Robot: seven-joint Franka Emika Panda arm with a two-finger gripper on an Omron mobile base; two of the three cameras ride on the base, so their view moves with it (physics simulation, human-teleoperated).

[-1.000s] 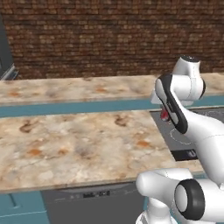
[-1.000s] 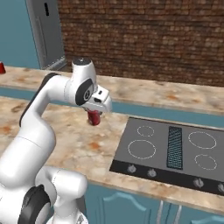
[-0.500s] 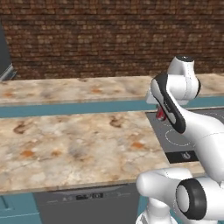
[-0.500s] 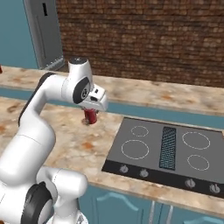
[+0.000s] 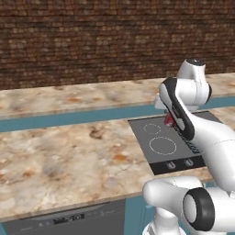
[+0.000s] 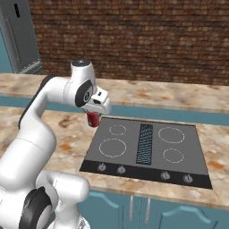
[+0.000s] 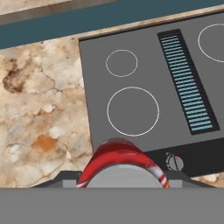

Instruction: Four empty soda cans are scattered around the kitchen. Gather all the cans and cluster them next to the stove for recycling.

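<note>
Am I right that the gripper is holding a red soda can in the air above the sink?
Not quite: the gripper does hold a red soda can in the air, but at the left edge of the stove, not above a sink. The right base view shows it.

The arm hides most of the can point(image 5: 169, 120) and the stove's point(image 5: 158, 137) right side in the left base view. In the hand view, the can point(image 7: 122, 162) is cut off below, a gripper finger showing on each side.

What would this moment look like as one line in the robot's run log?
hand: shut on soda can | can: held in the air by the stove's left edge | countertop: nothing set down yet
</note>
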